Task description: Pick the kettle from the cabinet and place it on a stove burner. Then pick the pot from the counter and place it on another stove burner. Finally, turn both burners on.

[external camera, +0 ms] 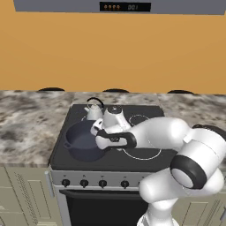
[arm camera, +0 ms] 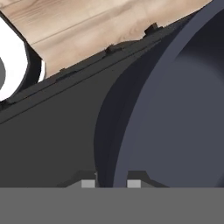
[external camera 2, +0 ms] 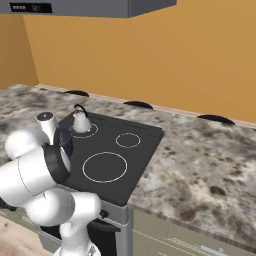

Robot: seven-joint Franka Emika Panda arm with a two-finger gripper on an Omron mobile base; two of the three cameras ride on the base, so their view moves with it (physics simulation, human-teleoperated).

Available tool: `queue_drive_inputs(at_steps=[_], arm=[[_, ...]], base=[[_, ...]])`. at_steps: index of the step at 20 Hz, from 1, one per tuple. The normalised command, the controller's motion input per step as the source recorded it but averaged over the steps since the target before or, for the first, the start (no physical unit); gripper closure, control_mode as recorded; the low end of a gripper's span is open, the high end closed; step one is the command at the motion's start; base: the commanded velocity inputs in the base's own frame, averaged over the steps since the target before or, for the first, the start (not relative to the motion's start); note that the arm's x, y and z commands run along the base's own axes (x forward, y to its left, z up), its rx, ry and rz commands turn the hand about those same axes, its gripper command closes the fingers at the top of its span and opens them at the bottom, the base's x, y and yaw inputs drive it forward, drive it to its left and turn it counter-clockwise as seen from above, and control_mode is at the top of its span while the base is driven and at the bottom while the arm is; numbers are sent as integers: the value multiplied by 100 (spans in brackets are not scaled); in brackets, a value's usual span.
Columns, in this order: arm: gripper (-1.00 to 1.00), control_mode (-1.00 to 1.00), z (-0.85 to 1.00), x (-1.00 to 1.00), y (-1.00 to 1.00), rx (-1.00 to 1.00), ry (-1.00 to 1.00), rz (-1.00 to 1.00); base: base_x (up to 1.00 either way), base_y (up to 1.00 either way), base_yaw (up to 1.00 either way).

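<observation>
White arm (external camera: 176,154) rises at lower right of the left base view and reaches left over the cooktop (external camera: 145,143). Its gripper (external camera: 98,130) sits at the pot (external camera: 81,142) rim, on the front-left burner. The kettle (external camera: 93,110) stands just behind, on the back-left burner.

From the right base view, the kettle (external camera 2: 80,121) stands on its ring; the arm (external camera 2: 35,170) hides most of the pot (external camera 2: 64,137).

Hand view: the fingertips (arm camera: 89,183) pinch the pot (arm camera: 175,118) wall, one on each side.

Black cooktop (external camera: 145,132) set in marble table (external camera: 31,123), frame centre. Pot (external camera: 81,141) on its left-front ring, kettle (external camera: 93,111) on ring behind.
</observation>
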Motion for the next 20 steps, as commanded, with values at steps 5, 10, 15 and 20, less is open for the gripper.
queue_drive_inputs(at_steps=[5, 10, 15, 20], arm=[[100, -100, -13, 15, 8, 0, 0, 0], [100, -100, -12, 14, 7, 0, 0, 0], [-100, -100, -5, 2, 2, 0, 0, 0], [-100, -100, 0, -8, 0, 0, -4, 0]], base=[[0, 0, 0], [0, 0, 0], [0, 0, 0], [0, 0, 0]])
